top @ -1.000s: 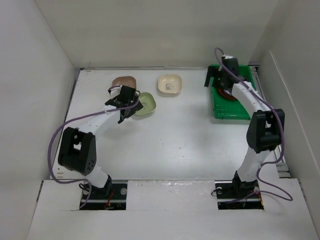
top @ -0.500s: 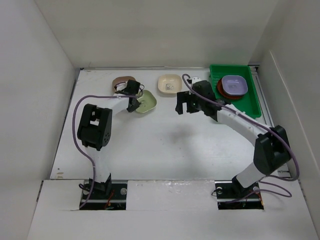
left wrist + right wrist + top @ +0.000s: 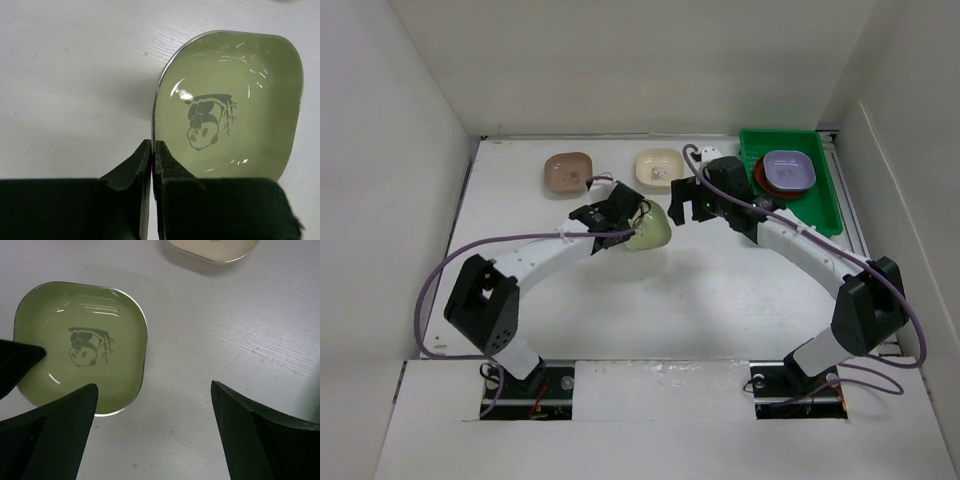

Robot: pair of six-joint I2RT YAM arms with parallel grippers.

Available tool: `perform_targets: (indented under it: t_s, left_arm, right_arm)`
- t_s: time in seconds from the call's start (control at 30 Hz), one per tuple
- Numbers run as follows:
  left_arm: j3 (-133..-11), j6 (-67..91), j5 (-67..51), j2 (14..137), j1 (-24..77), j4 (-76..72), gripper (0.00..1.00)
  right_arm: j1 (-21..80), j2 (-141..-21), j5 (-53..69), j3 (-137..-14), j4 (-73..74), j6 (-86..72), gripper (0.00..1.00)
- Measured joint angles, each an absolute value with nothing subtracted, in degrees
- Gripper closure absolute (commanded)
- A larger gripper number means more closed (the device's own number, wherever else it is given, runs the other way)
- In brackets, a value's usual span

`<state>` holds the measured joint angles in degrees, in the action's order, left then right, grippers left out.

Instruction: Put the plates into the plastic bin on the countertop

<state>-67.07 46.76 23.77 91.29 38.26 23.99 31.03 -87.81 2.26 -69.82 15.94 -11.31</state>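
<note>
My left gripper (image 3: 625,218) (image 3: 152,145) is shut on the rim of the light green plate (image 3: 648,230) (image 3: 235,115) (image 3: 80,367), a rounded square with a panda print, held above the white countertop (image 3: 720,290). Just to its right hangs my right gripper (image 3: 685,205) (image 3: 152,390), open with nothing between its fingers; the green plate lies under its left finger in the right wrist view. The green plastic bin (image 3: 825,205) at the back right holds a lavender plate (image 3: 788,168) on a red-brown one (image 3: 765,185). A tan-pink plate (image 3: 568,172) and a cream plate (image 3: 660,167) (image 3: 212,250) rest at the back.
White walls (image 3: 410,150) close in the countertop on the left, back and right. The arm bases (image 3: 530,385) stand at the near edge, with purple cables (image 3: 430,290) looping beside both arms.
My left gripper shut on the green plate's rim and carried it right toward the middle. My right gripper left the bin, swung left and now hangs beside the plate.
</note>
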Motion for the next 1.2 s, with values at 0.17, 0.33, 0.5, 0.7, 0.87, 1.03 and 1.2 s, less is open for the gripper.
perform_targets:
  t_s: [0.17,0.33,0.5,0.7,0.87,1.03,1.2]
  left_arm:
    - [-67.1,46.3,26.1,85.1,44.0,24.8,1.0]
    - [-65.1,44.9,24.8,81.0,46.8,22.8,0.99]
    - [-62.6,43.8,25.8,78.5,46.1,22.5,0.0]
    - [-62.4,44.0,27.8,73.5,46.1,19.9,0.0]
    - [-62.4,44.2,29.2,73.0,44.4,21.4,0.0]
    - [-62.4,44.1,30.1,73.1,43.8,23.4,0.0]
    - [-62.2,43.7,30.1,73.1,43.8,23.7,0.0]
  right_arm:
    - [30.9,-90.4,5.3,-70.2,14.5,-11.7,0.05]
    - [30.8,-94.4,8.3,-70.0,13.5,-13.0,0.8]
    - [30.7,-94.2,10.0,-69.6,11.5,-14.4,1.0]
    - [25.1,-94.2,7.8,-69.9,13.3,-14.8,1.0]
    - [13.5,-94.8,-1.2,-74.5,16.5,-16.8,1.0]
    - [-1.4,-100.9,-4.2,-82.0,15.8,-19.9,1.0]
    - [-11.2,-107.1,-5.0,-84.2,16.3,-23.7,1.0]
